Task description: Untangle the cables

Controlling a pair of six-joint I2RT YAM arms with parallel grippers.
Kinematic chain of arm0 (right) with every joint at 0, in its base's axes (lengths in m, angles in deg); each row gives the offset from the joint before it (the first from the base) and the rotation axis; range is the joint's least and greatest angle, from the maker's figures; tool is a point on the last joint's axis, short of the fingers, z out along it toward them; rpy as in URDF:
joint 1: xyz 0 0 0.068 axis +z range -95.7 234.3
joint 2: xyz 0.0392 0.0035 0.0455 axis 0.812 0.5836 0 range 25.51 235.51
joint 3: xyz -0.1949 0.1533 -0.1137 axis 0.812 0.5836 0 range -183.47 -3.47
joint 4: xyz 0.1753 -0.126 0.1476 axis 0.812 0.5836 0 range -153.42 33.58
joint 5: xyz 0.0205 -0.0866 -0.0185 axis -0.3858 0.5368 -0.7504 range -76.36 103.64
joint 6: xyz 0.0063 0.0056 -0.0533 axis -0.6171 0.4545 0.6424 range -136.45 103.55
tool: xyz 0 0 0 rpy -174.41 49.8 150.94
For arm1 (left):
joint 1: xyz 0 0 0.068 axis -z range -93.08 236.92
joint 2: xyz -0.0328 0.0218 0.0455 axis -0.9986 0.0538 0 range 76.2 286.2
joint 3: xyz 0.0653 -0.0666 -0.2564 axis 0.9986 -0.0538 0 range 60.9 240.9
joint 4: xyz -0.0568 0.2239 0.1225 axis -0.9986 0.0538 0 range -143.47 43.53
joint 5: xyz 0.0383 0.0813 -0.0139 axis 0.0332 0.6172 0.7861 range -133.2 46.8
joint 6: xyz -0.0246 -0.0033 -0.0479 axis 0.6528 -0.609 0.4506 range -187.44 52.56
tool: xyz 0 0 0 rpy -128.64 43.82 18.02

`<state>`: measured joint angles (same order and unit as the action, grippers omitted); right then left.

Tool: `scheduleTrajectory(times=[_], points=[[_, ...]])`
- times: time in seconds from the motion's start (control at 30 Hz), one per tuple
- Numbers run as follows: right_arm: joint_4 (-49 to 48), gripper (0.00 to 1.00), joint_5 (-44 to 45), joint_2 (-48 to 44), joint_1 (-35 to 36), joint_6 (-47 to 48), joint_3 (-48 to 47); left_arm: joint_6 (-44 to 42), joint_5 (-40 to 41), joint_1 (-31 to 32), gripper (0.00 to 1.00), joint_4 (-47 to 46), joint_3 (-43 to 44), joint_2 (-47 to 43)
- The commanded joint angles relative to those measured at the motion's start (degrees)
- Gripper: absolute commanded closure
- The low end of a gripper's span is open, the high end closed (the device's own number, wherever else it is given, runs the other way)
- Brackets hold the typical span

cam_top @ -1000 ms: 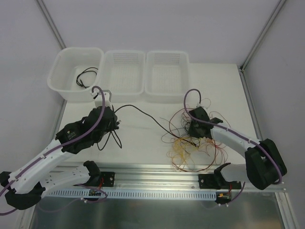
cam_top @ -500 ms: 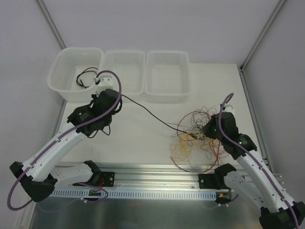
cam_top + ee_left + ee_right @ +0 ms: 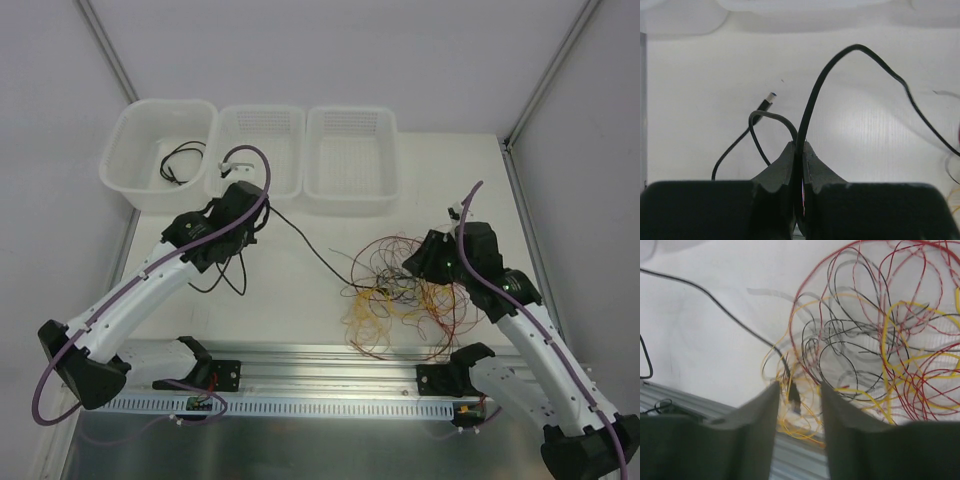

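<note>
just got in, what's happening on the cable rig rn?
The left tool is shut on a black cable. That cable runs right into the tangle of red, yellow and black wires. The right tool is open well above the tangle, with the cable's plug end lying in the wires below. One coiled cable lies in the left bin.

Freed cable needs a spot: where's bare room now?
Free: middle basket and right basket, both empty; table strip between baskets and tangle, right of the stretched black cable. Crowded: tangle at front right; left tub already holds a coiled cord.
</note>
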<state>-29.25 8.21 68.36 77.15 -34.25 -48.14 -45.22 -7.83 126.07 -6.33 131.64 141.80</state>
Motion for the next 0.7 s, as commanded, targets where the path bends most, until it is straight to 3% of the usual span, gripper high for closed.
scheduleTrajectory(times=[0.0, 0.07, 0.23, 0.5, 0.67], points=[[-2.4, 0.52, -3.2, 4.0, -0.3, 0.0, -1.9, 3.5, -5.1, 2.6, 1.00, -2.0, -0.3, 1.8], [-1.0, 0.43, -3.1, 5.5, 0.2, 0.6, -1.9, 4.1, -5.1, 3.5, 1.00, -2.0, -0.3, 2.0], [2.4, 0.40, 5.6, 6.9, 7.1, -0.9, -2.9, 5.9, -6.4, 3.6, 1.00, -2.4, 0.4, 0.9], [5.1, 0.42, 30.5, 10.5, 29.0, -10.9, -6.0, 7.6, -6.1, 5.3, 1.00, -2.3, 0.6, -0.3], [11.2, 0.41, 40.3, 18.9, 41.8, -17.6, -14.2, 9.2, -6.5, 5.5, 1.00, -2.4, -1.4, -1.1]])
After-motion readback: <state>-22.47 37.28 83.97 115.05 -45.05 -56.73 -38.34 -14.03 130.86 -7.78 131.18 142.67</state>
